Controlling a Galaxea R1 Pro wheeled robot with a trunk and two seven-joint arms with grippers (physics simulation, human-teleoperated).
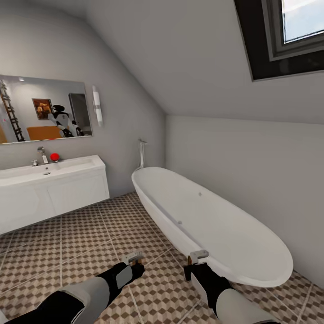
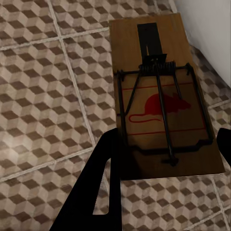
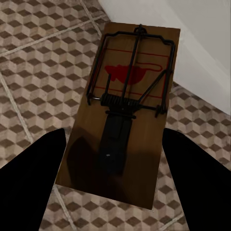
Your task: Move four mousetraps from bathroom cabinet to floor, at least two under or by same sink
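Mousetraps (image 2: pixel 163 103) in both claws, bathtub (image 1: pixel 216 220) beside

Open bathroom floor (image 1: pixel 85 234) ahead and left, bathtub (image 1: pixel 211 225) crowding the right — sink (image 1: pixel 49 173) on far-left wall

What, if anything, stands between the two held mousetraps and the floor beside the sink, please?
Nothing visible does. Bare bathroom floor runs from the left gripper and right gripper, each holding a mousetrap, to the sink. The bathtub lies off to the right.
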